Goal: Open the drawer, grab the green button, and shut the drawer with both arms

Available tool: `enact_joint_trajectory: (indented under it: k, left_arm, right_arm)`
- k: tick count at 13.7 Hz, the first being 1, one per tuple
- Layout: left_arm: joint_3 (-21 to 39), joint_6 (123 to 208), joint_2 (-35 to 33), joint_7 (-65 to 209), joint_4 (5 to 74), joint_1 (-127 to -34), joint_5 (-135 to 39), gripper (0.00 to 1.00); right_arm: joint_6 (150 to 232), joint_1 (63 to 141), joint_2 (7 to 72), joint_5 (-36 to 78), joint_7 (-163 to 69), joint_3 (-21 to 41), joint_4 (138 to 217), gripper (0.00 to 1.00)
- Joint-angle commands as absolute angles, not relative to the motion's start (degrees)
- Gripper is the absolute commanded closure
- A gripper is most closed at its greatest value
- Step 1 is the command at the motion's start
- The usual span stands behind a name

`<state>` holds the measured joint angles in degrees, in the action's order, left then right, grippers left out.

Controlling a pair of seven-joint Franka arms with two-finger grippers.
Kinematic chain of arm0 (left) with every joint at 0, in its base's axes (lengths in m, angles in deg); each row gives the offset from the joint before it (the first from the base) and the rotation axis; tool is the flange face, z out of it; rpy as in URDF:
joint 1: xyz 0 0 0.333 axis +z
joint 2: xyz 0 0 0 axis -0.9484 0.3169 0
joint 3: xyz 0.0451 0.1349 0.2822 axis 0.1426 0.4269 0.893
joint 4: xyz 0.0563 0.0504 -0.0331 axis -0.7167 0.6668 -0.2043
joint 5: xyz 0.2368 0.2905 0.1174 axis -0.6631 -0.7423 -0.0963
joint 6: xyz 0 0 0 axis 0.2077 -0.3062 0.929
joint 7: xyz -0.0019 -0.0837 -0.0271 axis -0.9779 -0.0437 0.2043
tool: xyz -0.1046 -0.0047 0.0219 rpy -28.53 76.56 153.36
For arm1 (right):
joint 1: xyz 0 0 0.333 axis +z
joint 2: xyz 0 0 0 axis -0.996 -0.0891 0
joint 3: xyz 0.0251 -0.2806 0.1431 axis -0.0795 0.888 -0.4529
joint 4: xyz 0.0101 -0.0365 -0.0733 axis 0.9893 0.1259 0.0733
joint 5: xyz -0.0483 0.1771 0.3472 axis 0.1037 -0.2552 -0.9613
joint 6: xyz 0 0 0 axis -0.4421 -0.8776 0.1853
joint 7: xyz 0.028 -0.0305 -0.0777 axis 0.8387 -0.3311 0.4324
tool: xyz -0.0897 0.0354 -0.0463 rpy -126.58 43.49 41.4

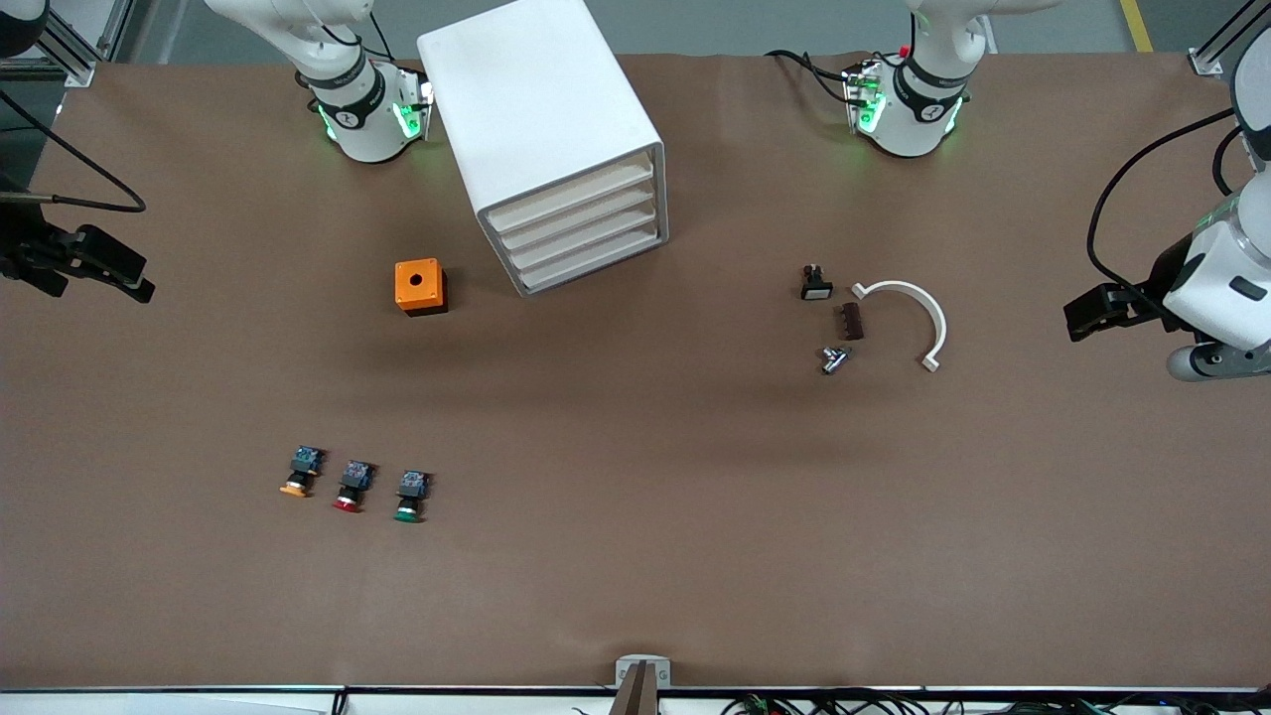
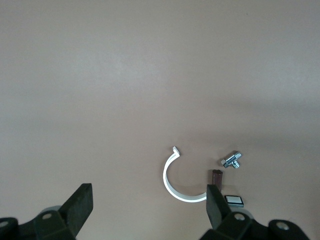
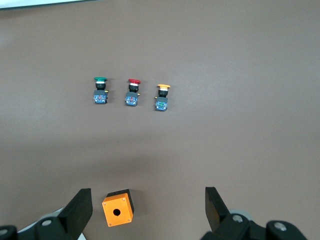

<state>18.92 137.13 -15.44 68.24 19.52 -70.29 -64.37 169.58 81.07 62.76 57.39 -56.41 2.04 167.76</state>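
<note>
The white cabinet (image 1: 541, 109) stands between the arm bases, and all its stacked fronts are shut. The drawer (image 1: 588, 246) is the third front from the top. The green-capped button (image 1: 409, 495) lies on the table nearer the front camera than the cabinet, at the end of a row of three. It also shows in the right wrist view (image 3: 100, 90). My right gripper (image 1: 109, 268) is open and empty at the right arm's end of the table; in its own view (image 3: 148, 202) nothing is between the fingers. My left gripper (image 1: 1087, 313) is open and empty at the left arm's end, as its own view (image 2: 148, 200) shows.
An orange box (image 1: 420, 286) with a round hole sits beside the cabinet. The red-capped button (image 1: 351, 486) and the orange-capped button (image 1: 300, 472) lie beside the green one. A white curved clip (image 1: 909, 318), a brown block (image 1: 851, 321), a bolt (image 1: 834, 358) and a small black switch (image 1: 816, 283) lie toward the left arm's end.
</note>
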Motion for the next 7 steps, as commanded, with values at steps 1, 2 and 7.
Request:
enact_joint_trajectory:
  k: [1,2,7]
  left_arm:
    - [18.9,135.53,-16.2,69.53,18.67,-69.76,-64.25,0.0]
    - [19.17,134.57,-16.55,69.53,18.85,-69.07,-64.25,0.0]
    - [17.16,131.57,-17.52,70.41,19.9,-64.58,-62.75,0.0]
  right_arm:
    - [169.21,80.76,63.16,58.14,-56.59,1.64,167.38,0.0]
    - [169.12,80.76,63.16,58.14,-56.59,1.64,167.38,0.0]
    - [169.3,80.67,63.16,58.14,-56.59,1.64,167.29,0.0]
